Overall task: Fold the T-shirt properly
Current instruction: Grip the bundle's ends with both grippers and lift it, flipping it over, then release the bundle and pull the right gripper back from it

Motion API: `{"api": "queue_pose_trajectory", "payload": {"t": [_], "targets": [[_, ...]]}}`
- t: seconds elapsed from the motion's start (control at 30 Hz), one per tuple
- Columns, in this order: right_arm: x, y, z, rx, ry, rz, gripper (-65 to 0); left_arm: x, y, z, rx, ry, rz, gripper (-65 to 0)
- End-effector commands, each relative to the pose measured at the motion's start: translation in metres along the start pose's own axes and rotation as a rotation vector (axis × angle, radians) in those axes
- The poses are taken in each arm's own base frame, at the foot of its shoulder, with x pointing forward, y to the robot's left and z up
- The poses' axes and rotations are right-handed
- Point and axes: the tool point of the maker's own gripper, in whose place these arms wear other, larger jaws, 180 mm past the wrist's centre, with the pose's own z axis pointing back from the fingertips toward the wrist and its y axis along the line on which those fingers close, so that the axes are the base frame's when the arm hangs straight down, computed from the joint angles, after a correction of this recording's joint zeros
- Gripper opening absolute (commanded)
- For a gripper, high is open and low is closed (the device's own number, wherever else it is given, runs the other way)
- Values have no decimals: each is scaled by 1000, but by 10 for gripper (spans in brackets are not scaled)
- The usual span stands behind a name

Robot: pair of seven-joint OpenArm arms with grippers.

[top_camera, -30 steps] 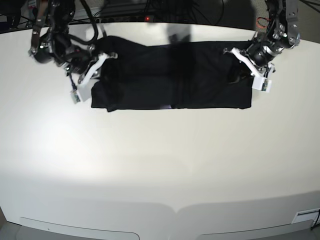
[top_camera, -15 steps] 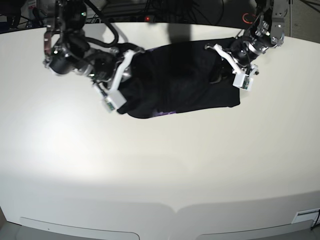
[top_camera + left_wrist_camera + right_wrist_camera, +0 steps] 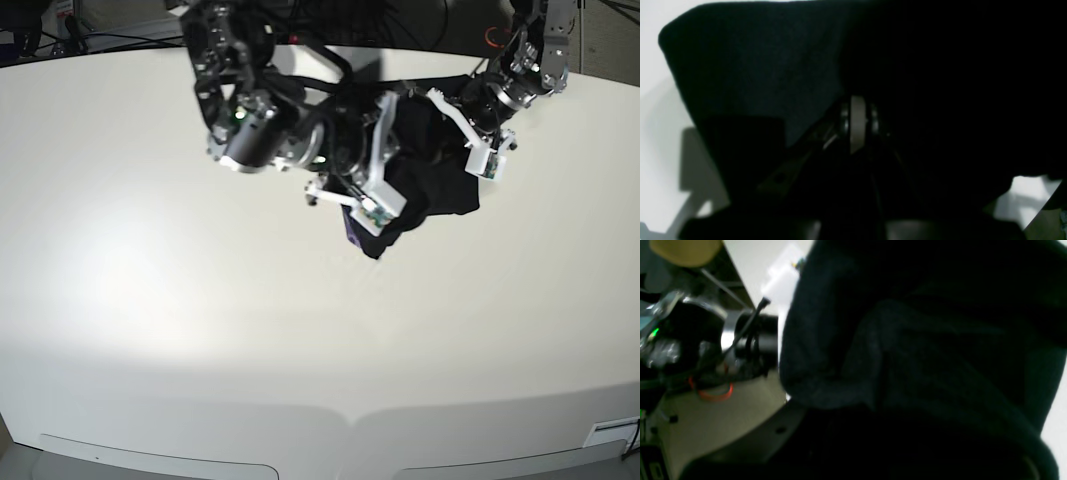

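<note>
Two arms meet over the far edge of the white worktop (image 3: 200, 330), toward its far right corner, with the T-shirt (image 3: 425, 165) bunched between them. In the base view the black cloth forms a crumpled mass, one part draped over the right gripper (image 3: 372, 185) and hanging down to a point just off the surface, where a small patch of purple print shows at the lower fold. The right arm reaches in from the far left side, its white fingers (image 3: 378, 212) angled toward the near right. Black cloth wraps over and between them, so the gripper appears pinched on the T-shirt, and the right wrist view (image 3: 907, 356) is filled with thick folded fabric lying right against the camera. The left gripper (image 3: 470, 130) sits at the far right end of the bundle, its white fingers (image 3: 485, 160) against the cloth's edge. In the left wrist view the T-shirt (image 3: 756, 73) spreads across nearly the whole picture, and the gripper's (image 3: 858, 123) pads are pressed together on a fold of it, a pale pad visible edge-on at the centre. White worktop shows at the left and lower right corners of that view.
</note>
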Motion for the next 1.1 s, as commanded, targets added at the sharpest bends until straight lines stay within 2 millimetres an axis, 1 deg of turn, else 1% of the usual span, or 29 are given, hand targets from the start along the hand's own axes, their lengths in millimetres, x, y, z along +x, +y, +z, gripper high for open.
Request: {"api": "queue_pose_trajectory", "payload": {"t": [0.0,0.07,0.27,0.3,0.37,0.4,0.43,0.57,0.7,0.9,1.07], "targets": [[20,7,-3,22,-73,6,-650,-35,2,4,19,149,-27,-650],[23,10,-13,31,-91,-19,-650,-35,2,4,19,150,-28,-650],[3,8,-29,54,-58,-80,-650,-35,2,4,20,154,-28,-650],[2,8,-30,56,-54,-83,-623,-35,2,5,17,160,-26,-650],[3,11,-29,71,-59,-91,-493,-31,2,8,12,168,-18,-650],[6,15,-29,97,-74,-109,-451,-27,2,9,5,163,-8,-650],[9,20,-28,129,-89,-130,-431,-21,2,12,0,155,-4,-650],[16,45,-22,278,-96,-144,-430,7,6,25,-19,116,-7,-650],[27,56,-16,374,-96,-147,-430,27,23,44,-1,99,-34,-650],[48,51,-14,384,-128,-100,-430,59,57,70,58,23,-20,-650],[60,46,-12,376,-136,-58,-430,74,90,91,157,-11,-34,-647]]}}
